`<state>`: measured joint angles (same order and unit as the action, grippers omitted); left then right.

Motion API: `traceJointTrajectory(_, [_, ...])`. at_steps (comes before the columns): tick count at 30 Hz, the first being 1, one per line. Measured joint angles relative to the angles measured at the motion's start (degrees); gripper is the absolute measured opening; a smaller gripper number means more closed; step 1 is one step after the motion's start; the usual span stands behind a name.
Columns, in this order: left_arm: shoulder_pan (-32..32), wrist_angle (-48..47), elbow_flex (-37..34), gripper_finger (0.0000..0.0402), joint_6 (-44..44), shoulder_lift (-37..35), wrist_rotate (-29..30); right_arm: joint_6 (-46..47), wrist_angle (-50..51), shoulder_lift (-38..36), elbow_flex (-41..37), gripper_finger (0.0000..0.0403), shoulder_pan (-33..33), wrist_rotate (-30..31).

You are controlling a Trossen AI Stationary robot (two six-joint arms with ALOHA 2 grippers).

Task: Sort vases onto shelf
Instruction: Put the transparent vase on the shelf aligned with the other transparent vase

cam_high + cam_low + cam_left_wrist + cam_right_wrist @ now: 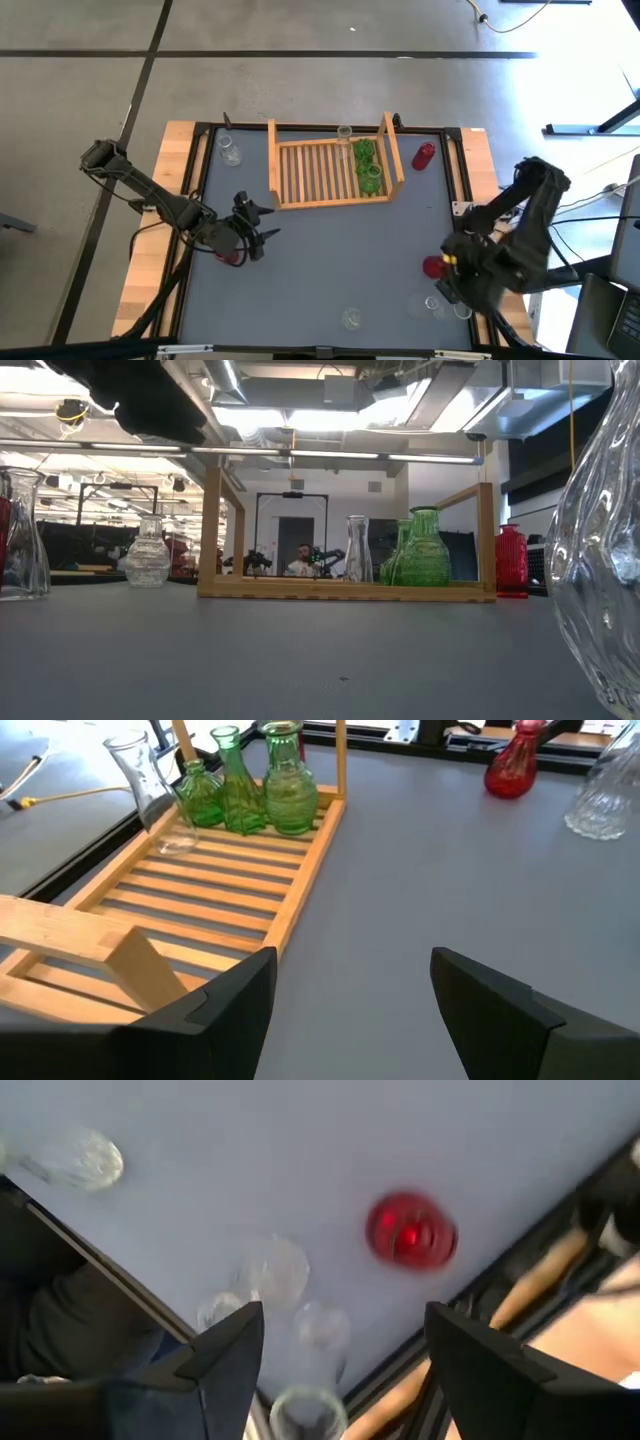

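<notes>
2 dark jointed arms w/ black cables; right arm (530, 215) has yellow mark.

**Grey table, wooden shelf, scattered vases**

The grey table (330, 250) carries the slatted wooden shelf (320, 172) at its far side. Directly on the mat: 3 red vases (424, 156) (433, 266), a clear vase (229, 150) and clear vases (445, 306) near the front.

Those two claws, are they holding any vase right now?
No. The left gripper and right gripper both stand open and empty.
</notes>
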<state>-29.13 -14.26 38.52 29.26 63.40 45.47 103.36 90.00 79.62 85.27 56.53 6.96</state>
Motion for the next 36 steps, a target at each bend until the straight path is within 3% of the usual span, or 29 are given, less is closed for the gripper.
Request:
traceJointTrajectory(5, [-0.02, 1.41, 0.0, 0.0259, 0.04, 0.0, 0.01, 12.33, -0.71, 3.69, 0.0, 0.0259, 7.93, -1.97])
traceJointTrajectory(9, [-0.02, 1.57, 0.0, 0.0259, 0.63, 0.0, -1.12, 15.08, -4.03, 7.18, 0.0, 0.0259, 11.29, -3.53])
traceJointTrajectory(20, [-0.05, 1.5, 0.0, 0.0259, 2.01, 0.0, -1.68, 15.59, -5.97, 11.27, 0.0, 0.0259, 11.74, -7.58])
traceJointTrajectory(36, [-0.04, 1.46, 0.0, 0.0259, 2.05, 0.0, -1.68, 16.07, -5.97, 12.73, 0.04, 0.0259, 11.74, -7.15])
